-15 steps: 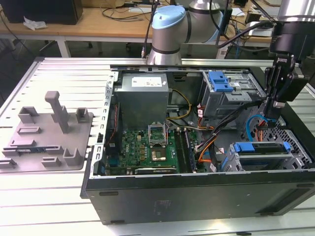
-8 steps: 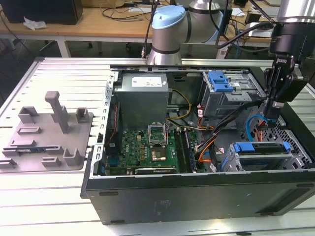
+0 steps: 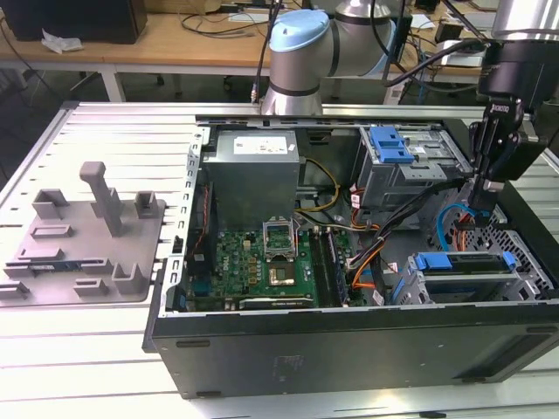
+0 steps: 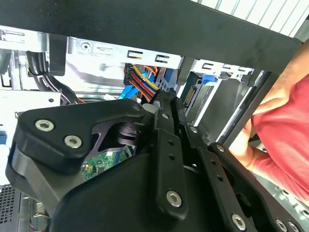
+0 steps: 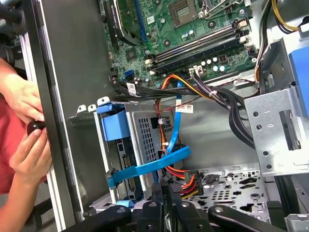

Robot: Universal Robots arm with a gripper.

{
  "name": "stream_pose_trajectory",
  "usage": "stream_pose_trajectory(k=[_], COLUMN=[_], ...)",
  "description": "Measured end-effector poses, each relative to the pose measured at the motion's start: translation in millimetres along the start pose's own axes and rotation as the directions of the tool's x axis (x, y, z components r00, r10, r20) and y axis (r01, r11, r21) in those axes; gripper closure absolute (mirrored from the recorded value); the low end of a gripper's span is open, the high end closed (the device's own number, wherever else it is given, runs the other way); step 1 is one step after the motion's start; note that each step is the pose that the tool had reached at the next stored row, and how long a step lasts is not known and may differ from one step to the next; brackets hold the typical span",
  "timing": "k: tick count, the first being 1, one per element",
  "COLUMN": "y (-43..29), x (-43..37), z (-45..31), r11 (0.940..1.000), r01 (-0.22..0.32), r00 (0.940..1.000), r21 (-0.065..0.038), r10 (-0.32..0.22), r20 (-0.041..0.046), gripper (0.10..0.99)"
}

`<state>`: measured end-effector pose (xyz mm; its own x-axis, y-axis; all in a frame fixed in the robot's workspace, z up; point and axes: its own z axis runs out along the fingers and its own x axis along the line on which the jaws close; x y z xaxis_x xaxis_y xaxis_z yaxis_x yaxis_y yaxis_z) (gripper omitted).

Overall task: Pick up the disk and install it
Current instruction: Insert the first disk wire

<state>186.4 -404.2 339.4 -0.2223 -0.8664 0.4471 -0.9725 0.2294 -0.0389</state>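
The disk [image 3: 461, 281] lies in the drive cage at the front corner of the open computer case, on the exterior view's right, framed by its blue bracket [image 3: 463, 261]. In the first wrist view the disk [image 5: 124, 162] shows end-on inside the cage, with a flat blue cable [image 5: 159, 164] reaching to it. My gripper [image 3: 482, 202] hangs inside the case just behind that cage. Its fingers stand close together in both wrist views [image 5: 163, 189] [image 4: 170, 102], shut on a black power connector [image 5: 187, 183] [image 4: 189, 95] with red, orange and yellow wires.
A grey power supply [image 3: 253, 175] and the green motherboard [image 3: 262, 262] fill the case's left part in the exterior view. A second cage with a blue latch [image 3: 390, 144] stands to the left of the gripper. A grey fixture plate [image 3: 83, 236] lies outside. A person's hands [image 5: 24, 130] hold a small black object outside the case.
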Motion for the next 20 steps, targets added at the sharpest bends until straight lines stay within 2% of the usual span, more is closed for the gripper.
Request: stream_pose_trajectory(k=[1,4,8,11,15,16,18,19,20], y=[-0.1,-1.8,-2.7,-4.5,-7.6,-8.7,-9.7,-10.5,-11.0], x=[0.3,5.6,11.8,19.6,25.9,28.9,32.4,35.4,37.5], z=[0.2,2.4,-2.5,-4.2,-4.8,-4.1,-2.8,-1.6,-0.9], r11=[1.0,1.0,1.0,0.9999,0.9998,0.9998,0.9997,0.9996,0.9995], r01=[0.0,0.002,0.003,0.004,0.006,0.007,0.008,0.01,0.011], r00=[1.0,0.9996,0.9994,0.9988,0.9973,0.9963,0.9946,0.9928,0.9915], r21=[-0.001,-0.006,-0.008,-0.011,-0.016,-0.019,-0.023,-0.027,-0.029], r10=[0.0,-0.002,-0.002,-0.003,-0.005,-0.005,-0.006,-0.007,-0.007], r20=[0.004,0.0285,0.0358,0.0492,0.0727,0.0856,0.1035,0.1198,0.1296], gripper=[0.922,0.922,0.922,0.922,0.922,0.922,0.922,0.922,0.922])
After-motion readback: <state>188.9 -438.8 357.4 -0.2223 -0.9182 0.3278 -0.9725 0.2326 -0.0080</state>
